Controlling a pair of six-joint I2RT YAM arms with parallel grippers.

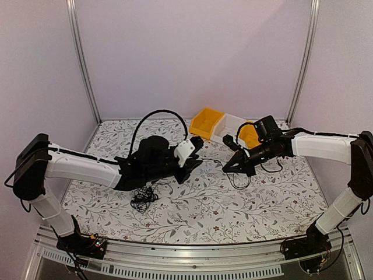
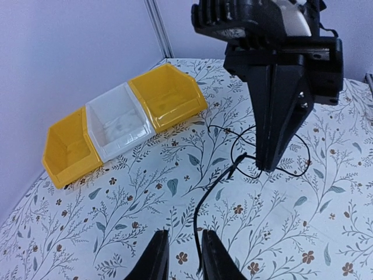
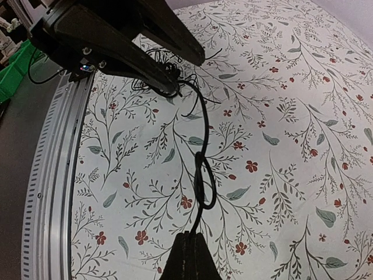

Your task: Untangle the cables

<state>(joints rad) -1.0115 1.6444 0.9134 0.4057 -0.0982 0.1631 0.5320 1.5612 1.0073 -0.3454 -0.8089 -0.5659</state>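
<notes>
Clump of cables (image 1: 144, 198), one: on the table (image 1: 245, 216) at 7 o'clock from centre, just near of the left forearm, with open cloth toward the near edge.
Stretched cable (image 3: 202, 175), one, with a small loop: spans two grippers at centre.
Left gripper (image 2: 185, 245): fingers narrowly apart, the stretched cable running through the gap.
Right gripper (image 3: 189, 238): pinched tight on the stretched cable.
Bins, three, touching in a row at 1 o'clock by the back wall: left yellow bin (image 1: 208, 122), white bin (image 1: 231, 125), right yellow bin (image 1: 249, 137). Their interiors are bare.

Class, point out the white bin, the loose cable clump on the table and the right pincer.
white bin (image 2: 119, 125): left wrist view, its inside floor.
cable clump (image 1: 144, 199): top external view, middle of tangle.
right pincer (image 3: 189, 234): right wrist view, closed tips.
</notes>
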